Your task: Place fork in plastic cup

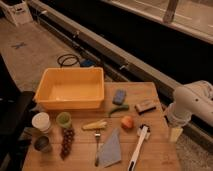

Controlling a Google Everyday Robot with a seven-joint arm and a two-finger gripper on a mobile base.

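End effector (176,133) hangs at table's (155,157) right edge, under white arm; spread or pressed together: cannot tell. Holds nothing visible.

Fork (97,147) lies flat on table, near-centre, well left of end effector; long axis runs near-far. Touching grey-blue cloth (112,151) on its right; white-handled brush (137,151) between fork and end effector.

Plastic cup (63,120) upright, left and farther than fork, beside white cup (41,121); grape bunch (66,142) just nearer. Cup interior looks empty. Yellow bin (70,88) behind, nothing visible inside.
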